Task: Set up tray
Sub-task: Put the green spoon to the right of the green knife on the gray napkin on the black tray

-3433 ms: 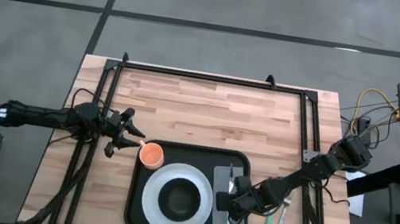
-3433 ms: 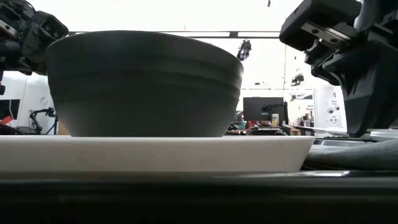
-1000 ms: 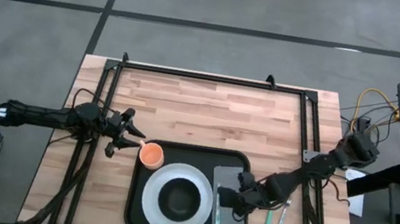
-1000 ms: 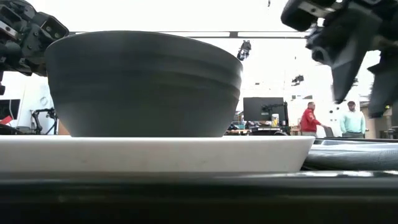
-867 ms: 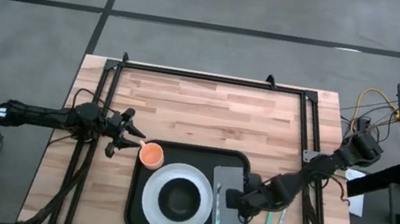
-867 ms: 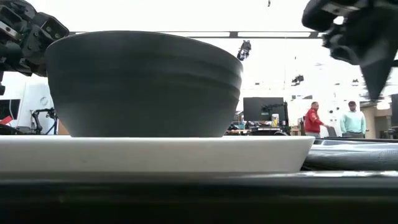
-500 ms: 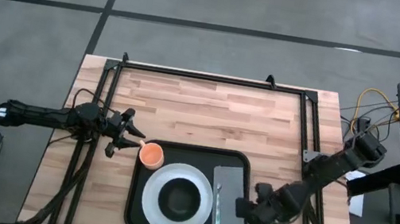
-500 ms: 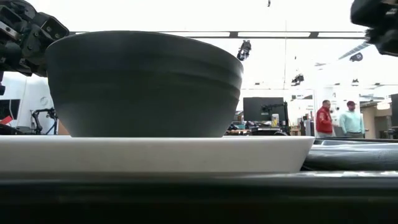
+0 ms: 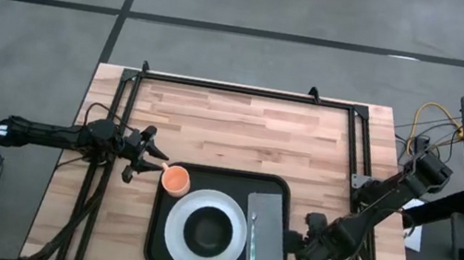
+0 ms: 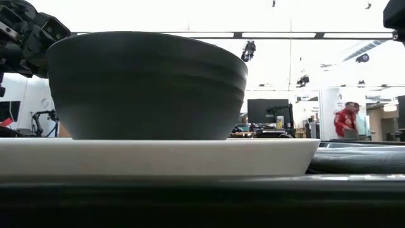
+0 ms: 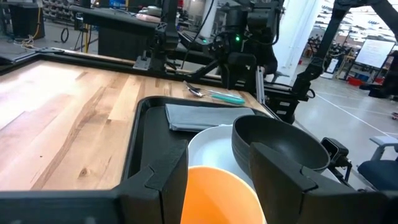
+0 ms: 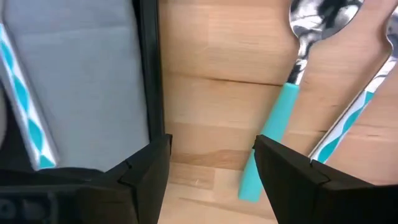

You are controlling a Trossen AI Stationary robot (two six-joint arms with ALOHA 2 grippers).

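Note:
The black tray (image 9: 162,231) lies at the table's near middle. It holds a white plate (image 9: 177,238) with a dark bowl (image 9: 210,229), an orange cup (image 9: 175,178) at its far left corner, and a grey napkin (image 9: 269,220) with a teal-handled utensil (image 9: 252,236) on it. My left gripper (image 9: 155,164) is open at the cup's left side, and in the left wrist view the cup (image 11: 217,196) shows between its fingers. My right gripper (image 9: 301,253) is open above bare table just right of the tray, beside a teal-handled spoon (image 12: 292,93). My left gripper comes level from the table's left, with one finger on either side of the orange cup's left part (image 11: 193,186). I cannot tell whether the fingers touch the cup. The cup stands upright on the tray.
A second teal-handled utensil (image 12: 354,112) lies on the wood beside the spoon, right of the tray's rim (image 12: 149,68). The far half of the table (image 9: 242,122) is bare wood inside a black frame. People stand in the room behind, far off.
My right gripper has gone from above the napkin toward the table's right and near edges, off the tray, and now hangs over the spoon on the wood. In the low view it has risen almost out of the picture. The utensil on the napkin has moved to the napkin's left side.

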